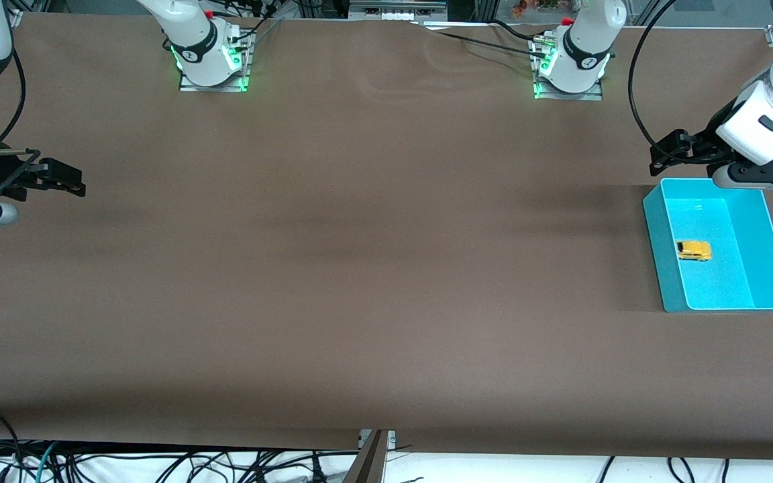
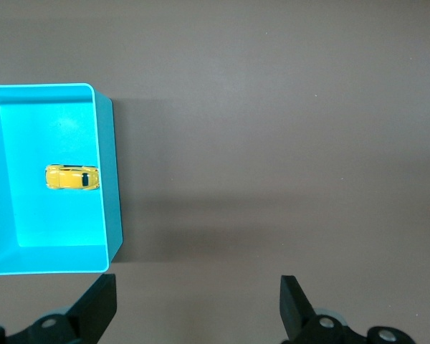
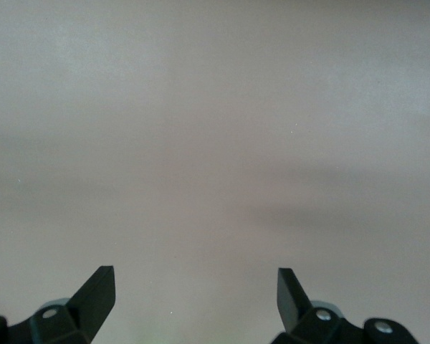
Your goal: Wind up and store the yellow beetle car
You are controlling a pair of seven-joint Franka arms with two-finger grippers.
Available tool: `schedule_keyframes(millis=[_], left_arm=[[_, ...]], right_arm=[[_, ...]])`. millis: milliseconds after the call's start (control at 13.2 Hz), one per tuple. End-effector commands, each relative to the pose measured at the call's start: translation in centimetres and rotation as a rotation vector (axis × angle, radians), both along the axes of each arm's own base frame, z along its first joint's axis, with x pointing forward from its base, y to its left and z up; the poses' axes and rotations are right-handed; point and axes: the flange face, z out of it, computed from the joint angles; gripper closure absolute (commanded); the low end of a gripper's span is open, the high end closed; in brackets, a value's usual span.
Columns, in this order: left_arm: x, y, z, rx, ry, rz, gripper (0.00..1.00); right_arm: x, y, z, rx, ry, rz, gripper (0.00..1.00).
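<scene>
— Where is the yellow beetle car point(image 1: 694, 250)?

— On its wheels inside the turquoise bin point(image 1: 656, 241), at my left arm's end of the table point(image 1: 359, 268). My left gripper point(image 1: 670, 152) hangs empty, fingers spread wide, just past the bin's rim; the car is well apart from it.

— And your right gripper point(image 1: 64, 180)?

— Waiting over bare table at the right arm's end, released too. Both arms are cut off at the front view's edges.

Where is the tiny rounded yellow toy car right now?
The yellow toy car rests on the floor of the turquoise plastic bin at the left arm's end of the table, untouched by either gripper.
</scene>
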Motion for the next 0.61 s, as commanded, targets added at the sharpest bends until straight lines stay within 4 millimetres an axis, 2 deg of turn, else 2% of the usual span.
schedule_keyframes(millis=[0, 152, 304, 532], left_arm=[[0.17, -0.63, 0.43, -0.016, 0.006, 0.036, 0.0], [0.09, -1.22, 0.41, -0.015, 0.009, 0.034, 0.0], [0.09, -0.63, 0.37, -0.015, 0.013, 0.042, 0.0], [0.11, -0.78, 0.29, -0.013, 0.015, 0.034, 0.0]], right_arm=[[0.19, 0.06, 0.39, 0.017, -0.009, 0.008, 0.0], [0.19, 0.06, 0.39, 0.017, -0.009, 0.008, 0.0], [0.19, 0.06, 0.39, 0.017, -0.009, 0.008, 0.0], [0.19, -0.03, 0.39, 0.017, -0.009, 0.005, 0.0]])
